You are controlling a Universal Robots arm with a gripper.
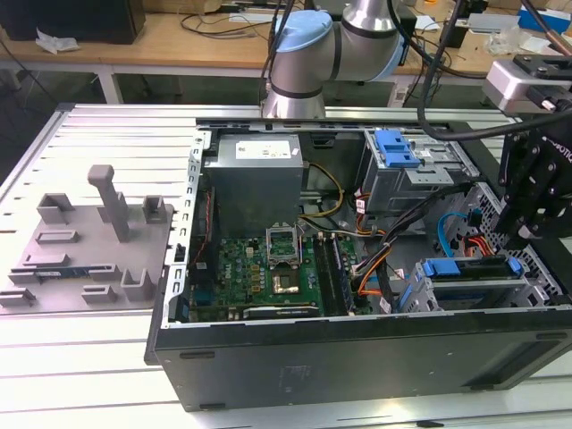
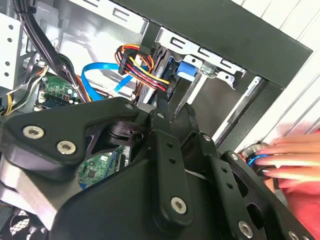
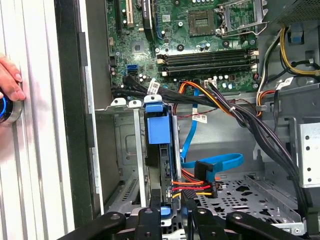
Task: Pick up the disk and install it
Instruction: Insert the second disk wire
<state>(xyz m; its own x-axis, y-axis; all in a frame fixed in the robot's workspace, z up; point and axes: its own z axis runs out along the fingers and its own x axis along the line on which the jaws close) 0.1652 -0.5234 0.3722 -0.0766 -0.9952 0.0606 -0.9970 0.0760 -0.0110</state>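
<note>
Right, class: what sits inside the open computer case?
Inside the computer case: a green motherboard, the grey power supply, bundled cables, and the disk with its blue bracket standing in a metal bay. The black tool covers the disk's near end.

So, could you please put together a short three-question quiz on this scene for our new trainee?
1. True or false: the disk stands on edge in a metal drive bay inside the computer case.
2. What is the person's hand touching? A) the motherboard B) a round button with a blue ring C) the power supply
3. In the exterior view, over which side of the case does the gripper hang?

Key: 1 true; 2 B; 3 the exterior view's right, above the bay holding the disk.
</note>
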